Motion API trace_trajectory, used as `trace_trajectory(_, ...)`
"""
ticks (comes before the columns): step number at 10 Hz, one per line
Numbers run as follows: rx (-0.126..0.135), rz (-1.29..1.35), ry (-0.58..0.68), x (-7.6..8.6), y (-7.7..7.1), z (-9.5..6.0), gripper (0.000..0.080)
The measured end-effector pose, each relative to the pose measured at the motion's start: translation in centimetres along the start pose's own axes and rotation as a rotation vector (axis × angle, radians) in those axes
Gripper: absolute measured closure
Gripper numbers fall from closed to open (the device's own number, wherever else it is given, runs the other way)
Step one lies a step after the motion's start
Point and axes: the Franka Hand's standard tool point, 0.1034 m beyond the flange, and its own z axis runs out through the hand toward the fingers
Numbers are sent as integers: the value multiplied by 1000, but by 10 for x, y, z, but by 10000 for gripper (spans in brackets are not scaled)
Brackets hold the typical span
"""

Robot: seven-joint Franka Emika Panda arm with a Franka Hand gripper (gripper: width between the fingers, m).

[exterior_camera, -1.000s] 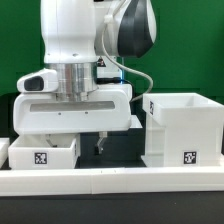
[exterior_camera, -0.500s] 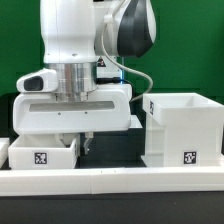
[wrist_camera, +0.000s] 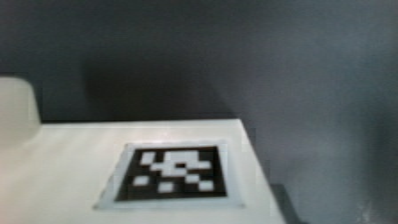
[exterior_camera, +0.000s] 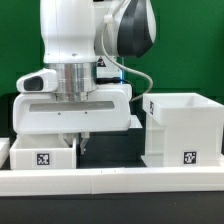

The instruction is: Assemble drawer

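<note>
In the exterior view a small white tray [exterior_camera: 40,157] with a black-and-white tag on its front stands at the left. My gripper [exterior_camera: 82,145] hangs straight down over the tray's right wall, and its grey fingers are shut together on that wall. The tall white box shell [exterior_camera: 182,128], open at the top and tagged low on its front, stands apart at the right. In the wrist view the tray's white surface [wrist_camera: 71,165] fills the lower left with its tag [wrist_camera: 175,170], and one blurred grey finger [wrist_camera: 342,206] shows beside the tray's edge.
A long low white rail [exterior_camera: 110,181] runs along the front of the black table. Another white part [exterior_camera: 4,150] is cut off at the exterior view's left edge. A green wall stands behind the arm. A gap of bare black table [exterior_camera: 115,150] separates tray and box shell.
The fingers stood wide apart beside the tray one second ago. They have since closed together on the tray's right wall. The arm and box shell have stayed in place, but the tray has turned slightly.
</note>
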Motion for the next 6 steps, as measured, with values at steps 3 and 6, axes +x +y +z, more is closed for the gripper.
trace_trajectory(3, 10, -115, -20, 4, -7, -12, 758)
trace_trajectory(6, 31, -213, -54, 4, -8, -14, 758)
